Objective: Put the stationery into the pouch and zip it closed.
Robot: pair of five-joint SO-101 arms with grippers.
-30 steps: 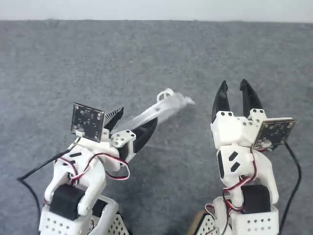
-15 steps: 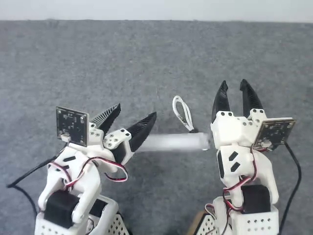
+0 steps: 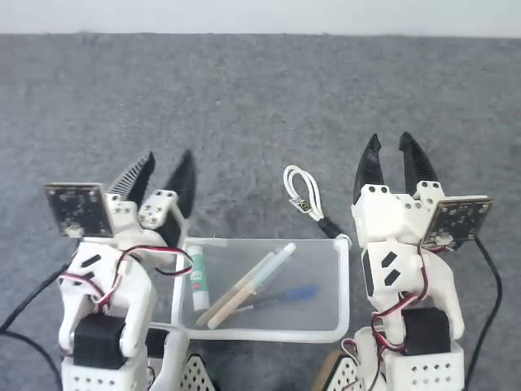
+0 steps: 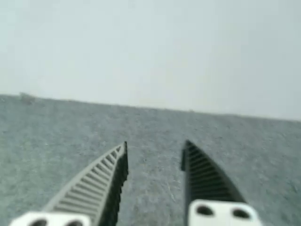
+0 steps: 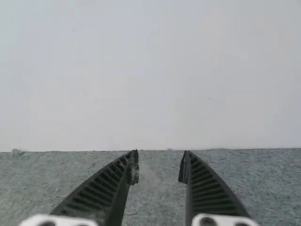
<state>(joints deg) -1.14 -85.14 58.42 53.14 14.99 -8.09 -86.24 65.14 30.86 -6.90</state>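
High view: the clear pouch [image 3: 322,316] lies flat on the grey surface [image 3: 244,98] between the two arm bases. Inside it are a white tube [image 3: 198,281], a pair of pale pencils [image 3: 244,287] and a blue pen [image 3: 285,296], so the loading looks done. Whether the zip is fully shut cannot be told. The dark zip pull [image 3: 328,227] sits at the pouch's far corner on the right arm's side, and a white cord loop [image 3: 303,189] trails from it onto the surface beyond the pouch.

The left end effector [image 3: 167,156] hangs just past the pouch's other far corner, jaws spread and empty, as its wrist view [image 4: 155,142] confirms. The right end effector [image 3: 388,140] is beside the pull's corner, likewise parted and holding nothing [image 5: 160,152].

If closing remains, one end effector should probably pin the pouch's end while the other pinches the pull and draws it straight along the far edge. The slack cord could snag, and the light pouch may slide
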